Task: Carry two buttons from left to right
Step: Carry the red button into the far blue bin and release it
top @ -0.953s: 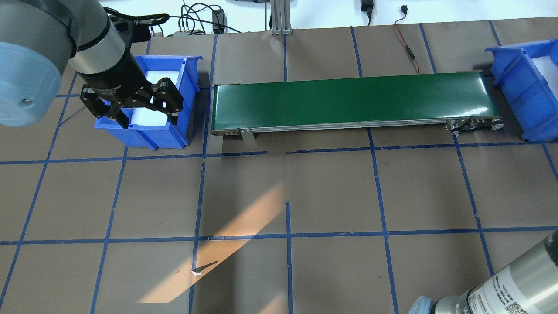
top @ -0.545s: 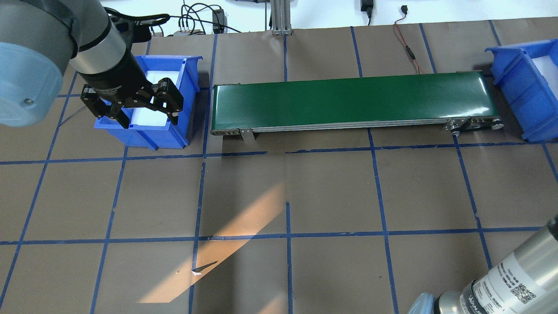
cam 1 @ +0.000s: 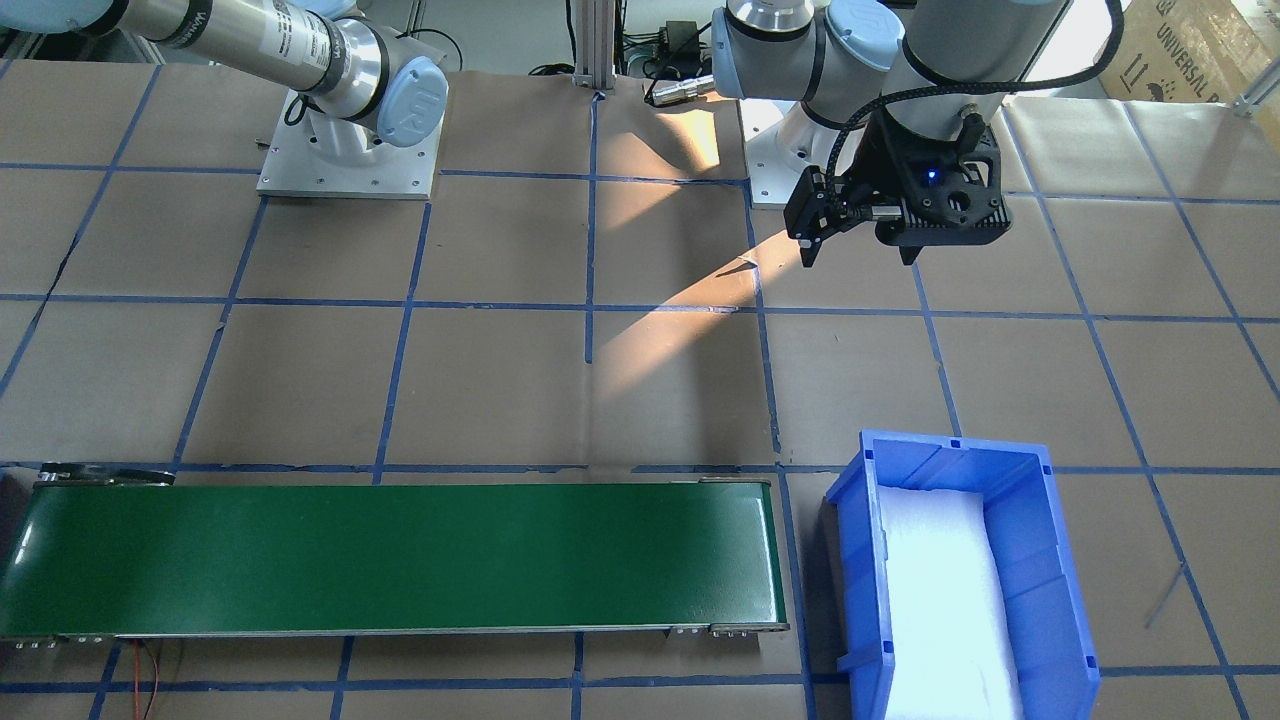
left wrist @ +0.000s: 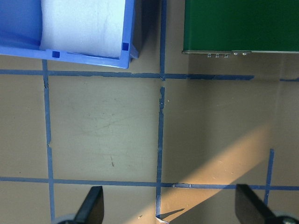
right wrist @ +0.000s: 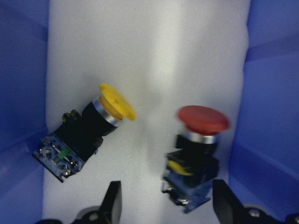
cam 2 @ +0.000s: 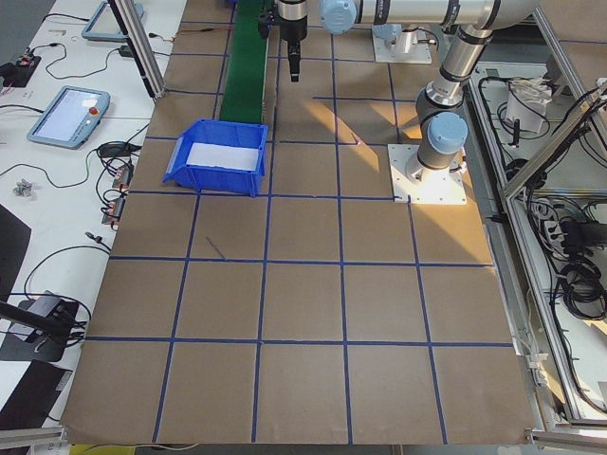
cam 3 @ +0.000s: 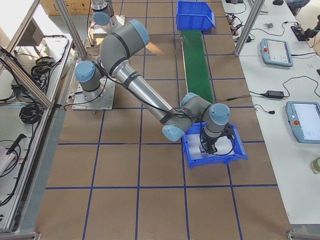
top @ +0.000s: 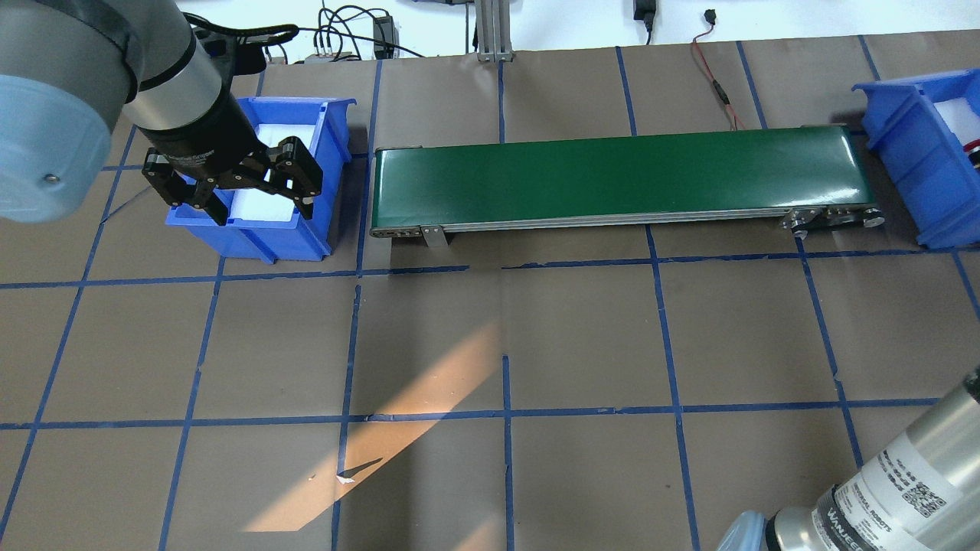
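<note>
right gripper (right wrist: 168,205), fingers apart and empty, hangs over the bin (right wrist: 23,70) that holds both buttons: red button (right wrist: 198,149) just ahead of one finger, base toward it; yellow button (right wrist: 91,128) lies slantwise by the bin's opposite wall

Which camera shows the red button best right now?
The right wrist-mounted view: the red button lies in full sight on white foam beside the yellow button. In exterior right the right gripper covers it; elsewhere I cannot make it out.
</note>
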Controlling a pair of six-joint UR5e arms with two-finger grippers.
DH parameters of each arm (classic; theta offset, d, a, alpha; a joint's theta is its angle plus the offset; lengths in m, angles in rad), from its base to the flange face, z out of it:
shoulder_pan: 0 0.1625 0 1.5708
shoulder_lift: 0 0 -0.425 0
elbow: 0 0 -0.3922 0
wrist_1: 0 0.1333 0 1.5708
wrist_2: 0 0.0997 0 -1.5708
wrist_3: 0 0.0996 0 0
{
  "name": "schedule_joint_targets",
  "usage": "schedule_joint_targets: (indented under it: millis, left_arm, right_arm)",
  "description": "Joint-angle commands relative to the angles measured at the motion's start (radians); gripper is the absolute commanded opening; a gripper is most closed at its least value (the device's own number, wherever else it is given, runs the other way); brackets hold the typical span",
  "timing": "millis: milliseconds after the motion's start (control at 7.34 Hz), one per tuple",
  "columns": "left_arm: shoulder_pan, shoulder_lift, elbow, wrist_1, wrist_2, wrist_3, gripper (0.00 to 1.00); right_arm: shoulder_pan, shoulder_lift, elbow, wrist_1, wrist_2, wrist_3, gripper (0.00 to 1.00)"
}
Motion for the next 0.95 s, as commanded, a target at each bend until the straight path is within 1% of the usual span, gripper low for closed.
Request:
schedule_joint_targets:
  millis: [0, 136, 272, 545, 681, 817]
  left_arm:
    - [0.000, 0.000, 0.000, 0.000, 0.000, 0.000, 1.00]
    - [0.000, 0.000, 0.000, 0.000, 0.000, 0.000, 1.00]
    - [0.000, 0.000, 0.000, 0.000, 0.000, 0.000, 1.00]
    - [0.000, 0.002, 0.000, 0.000, 0.000, 0.000, 1.00]
    - [0.000, 0.000, 0.000, 0.000, 0.000, 0.000, 1.00]
    - [0.000, 0.002, 0.000, 0.000, 0.000, 0.000, 1.00]
  right_arm:
    - [0.005, -0.012, 0.002, 0.010, 0.009, 0.021, 1.00]
    - [0.014, -0.046, 0.004, 0.021, 0.006, 0.023, 1.00]
    - [0.034, -0.105, 0.008, 0.102, 0.002, 0.064, 1.00]
    - [0.065, -0.275, 0.042, 0.283, -0.005, 0.139, 1.00]
    - [0.097, -0.364, 0.107, 0.300, -0.005, 0.188, 1.00]
    - [0.155, -0.497, 0.208, 0.302, -0.011, 0.289, 1.00]
